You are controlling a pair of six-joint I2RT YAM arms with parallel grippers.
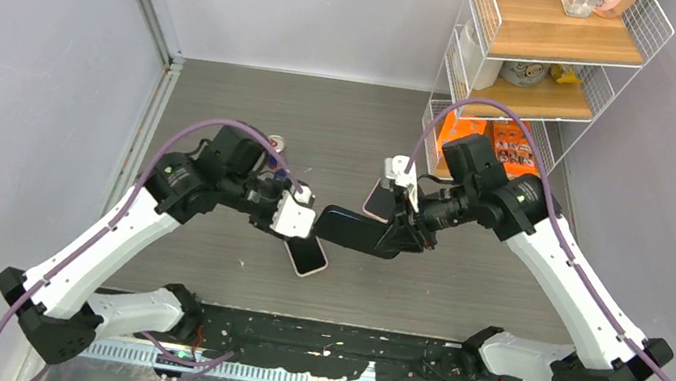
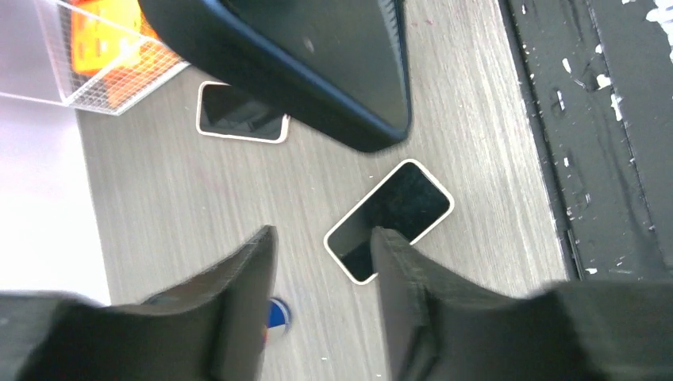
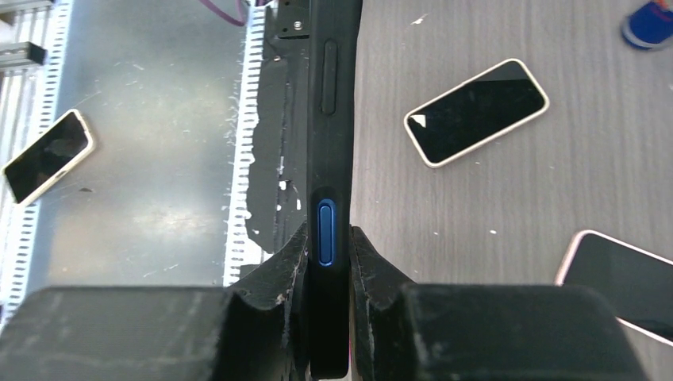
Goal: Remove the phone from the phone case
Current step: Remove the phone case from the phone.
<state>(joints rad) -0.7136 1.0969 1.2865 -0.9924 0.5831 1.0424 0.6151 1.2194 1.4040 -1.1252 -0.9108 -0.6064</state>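
Observation:
A black phone case (image 1: 353,230) is held level above the table, and a blue side button (image 3: 326,232) shows on its edge. My right gripper (image 1: 406,231) is shut on its right end; in the right wrist view the fingers clamp both faces of the case (image 3: 329,143). My left gripper (image 1: 295,214) is open and empty just off the case's left end. In the left wrist view the case (image 2: 317,63) hangs ahead of the open gripper (image 2: 321,234), not touching it.
A white-rimmed phone (image 1: 306,256) lies screen up under the left gripper, also seen in the left wrist view (image 2: 390,218). A pink-rimmed phone (image 1: 379,200) lies behind the case. A blue and silver drink can is on the table. A wire shelf rack (image 1: 539,39) stands at the back right.

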